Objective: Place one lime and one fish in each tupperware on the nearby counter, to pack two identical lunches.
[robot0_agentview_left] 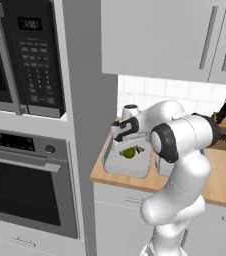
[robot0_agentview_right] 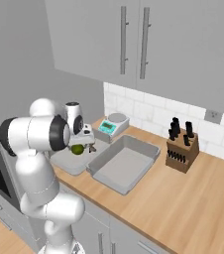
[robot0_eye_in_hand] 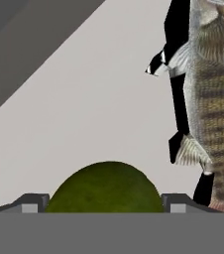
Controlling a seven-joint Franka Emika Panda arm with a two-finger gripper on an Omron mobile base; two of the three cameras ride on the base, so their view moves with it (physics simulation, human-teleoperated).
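- Olive-green and round, the lime (robot0_eye_in_hand: 105,187) sits between the two finger tips of the gripper (robot0_eye_in_hand: 104,203) in the hand view, on the pale floor of the left tupperware (robot0_agentview_left: 116,167).
- Both base views place that lime in the tub nearest the tall oven cabinet, directly under the hand; whether the tips touch its skin I cannot tell.
- The claw has its jaws on either side of the fruit; whether it is closed on it I cannot tell either.
- A brown-striped fish (robot0_eye_in_hand: 214,99) lies in the same tub, beside the lime but not touching it.
- So this tub looks already packed; the second tupperware (robot0_agentview_right: 124,163) next to it lies bare in the right base view.
- Handling, as a judgement: the lime is likely firm, light and prone to roll, so a hold across its widest middle would be safest. The fish looks slender and probably slippery; a pinch across the thick of the body, not the tail or fins, seems wiser.
- The hand view gives the fish's stripes, fins and its nearness to the lime, which the base views hide behind the arm.
- The right base view adds the teal-faced scale (robot0_agentview_right: 111,125) and knife block (robot0_agentview_right: 182,149) on the wooden counter (robot0_agentview_right: 193,198); the left base view shows the wall oven (robot0_agentview_left: 27,180) and microwave (robot0_agentview_left: 25,55).
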